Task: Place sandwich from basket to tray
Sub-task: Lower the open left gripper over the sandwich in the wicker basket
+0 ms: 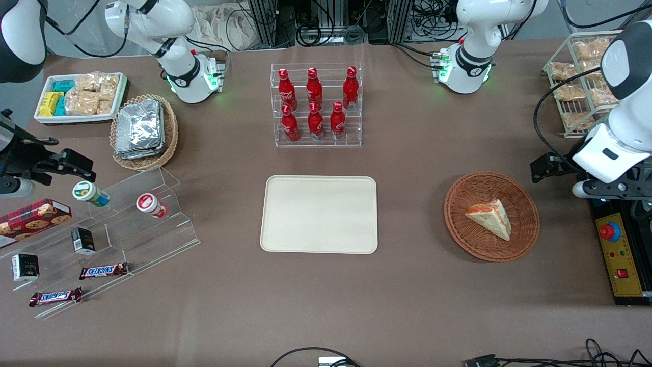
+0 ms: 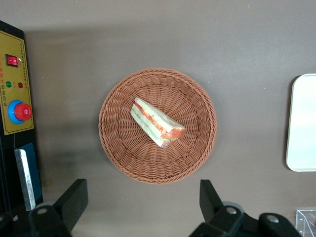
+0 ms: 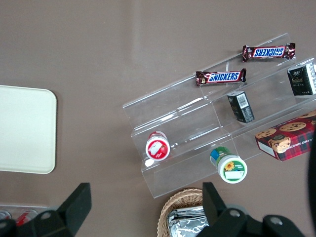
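Note:
The sandwich (image 1: 490, 216) (image 2: 157, 123), a pale wedge with red-orange and green filling, lies in the round reddish-brown wicker basket (image 1: 458, 224) (image 2: 111, 128). The cream tray (image 1: 319, 214) (image 2: 303, 123) sits flat at the table's middle, beside the basket toward the parked arm's end, with nothing on it. My gripper (image 1: 565, 176) (image 2: 142, 202) hangs above the table just off the basket's rim, toward the working arm's end. It is open, its fingers (image 2: 74, 197) spread wide over bare tablecloth with nothing between them.
A black and yellow control box (image 1: 619, 260) (image 2: 15, 103) with a red button lies beside the basket at the working arm's end. Farther from the front camera stand a clear rack of red bottles (image 1: 317, 104) and a wire snack rack (image 1: 580, 76). An acrylic stand (image 1: 117, 224) holds snacks.

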Robot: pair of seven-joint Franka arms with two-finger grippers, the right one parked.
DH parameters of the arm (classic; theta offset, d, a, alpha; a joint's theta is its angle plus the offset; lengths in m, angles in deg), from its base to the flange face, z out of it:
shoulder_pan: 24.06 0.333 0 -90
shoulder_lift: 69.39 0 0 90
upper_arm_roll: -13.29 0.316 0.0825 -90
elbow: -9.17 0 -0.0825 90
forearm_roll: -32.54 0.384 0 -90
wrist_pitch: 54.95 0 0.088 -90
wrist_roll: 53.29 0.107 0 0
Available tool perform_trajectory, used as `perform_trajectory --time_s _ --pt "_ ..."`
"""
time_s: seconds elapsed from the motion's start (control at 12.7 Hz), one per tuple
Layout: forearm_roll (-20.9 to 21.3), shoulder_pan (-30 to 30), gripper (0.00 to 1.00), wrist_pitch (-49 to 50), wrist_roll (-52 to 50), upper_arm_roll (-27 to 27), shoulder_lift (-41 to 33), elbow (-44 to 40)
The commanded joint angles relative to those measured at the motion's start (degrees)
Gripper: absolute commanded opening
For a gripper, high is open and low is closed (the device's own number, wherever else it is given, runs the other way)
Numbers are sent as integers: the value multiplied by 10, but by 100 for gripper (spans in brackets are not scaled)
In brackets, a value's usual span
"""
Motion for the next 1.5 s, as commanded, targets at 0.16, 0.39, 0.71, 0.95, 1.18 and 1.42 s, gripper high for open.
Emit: perform_trajectory --time_s 0.16,0.39,0.71,0.95,1.18,1.42 --pt "-5 2 100 14 -3 -2 10 -30" --pt "-6 5 100 50 -34 0 29 -39" --pt "-6 5 100 -65 -224 1 4 77" --pt "-5 5 100 -176 -366 1 10 159" --pt "-5 6 100 -364 -424 2 29 277" --pt "-5 5 100 -393 -469 2 89 268"
